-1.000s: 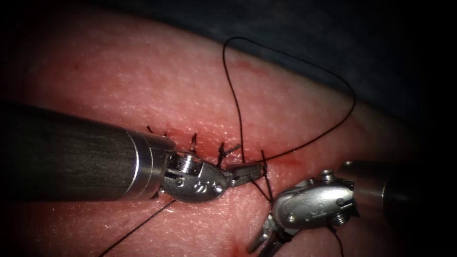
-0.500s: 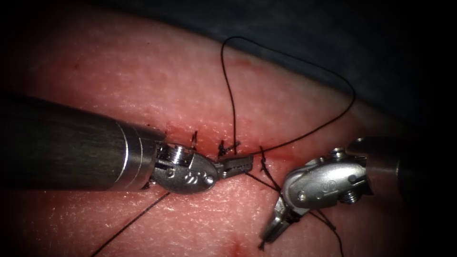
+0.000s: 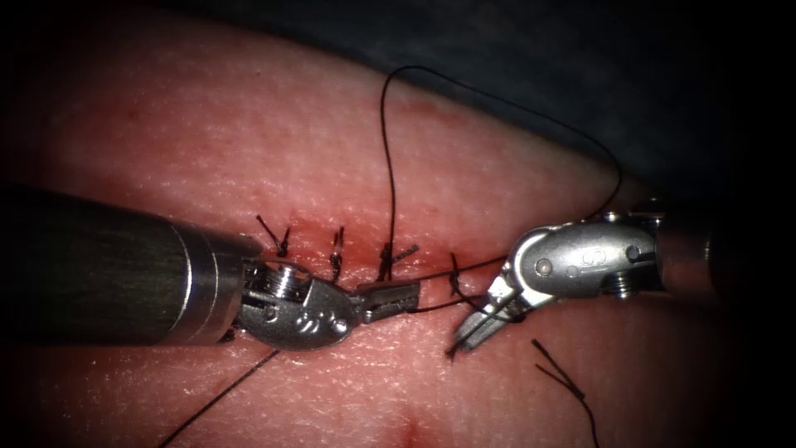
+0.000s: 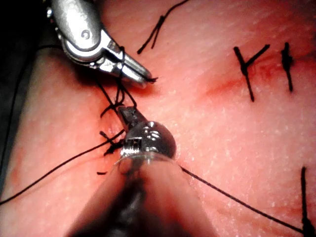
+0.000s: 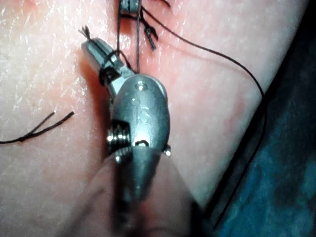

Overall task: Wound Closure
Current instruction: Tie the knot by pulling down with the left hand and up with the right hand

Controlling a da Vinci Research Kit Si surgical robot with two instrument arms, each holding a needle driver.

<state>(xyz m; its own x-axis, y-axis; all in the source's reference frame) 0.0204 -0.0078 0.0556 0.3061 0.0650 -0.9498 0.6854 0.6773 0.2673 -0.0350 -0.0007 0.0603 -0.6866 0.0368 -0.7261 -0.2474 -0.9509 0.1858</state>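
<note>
Your right tool (image 3: 468, 336) has risen from the near edge toward the cut and now lies just right of the newest stitch, its jaws closed on the thread (image 3: 390, 166), which wraps around them. Your left tool (image 3: 390, 300) has drawn back to the left along the cut, and its jaws are closed on the long thread. Between the two tips the thread now runs along the cut (image 3: 365, 257) and curves around your right tool's jaws. I judge that a knot is being pulled tight at the rightmost stitch, but the knot itself is too small to confirm.

I cannot make out the needle, so I cannot say whether it is in the tissue (image 3: 249, 149).

The long thread rises from the cut to the far side, bends in a wide loop and comes back to your right tool's wrist. Three tied stitches (image 3: 336, 249) with short cut ends stand on the cut to the left. A loose cut piece of thread (image 3: 560, 377) lies near, on the right side. Another strand (image 3: 220, 398) runs under your left tool toward the near left and could catch on it.
</note>
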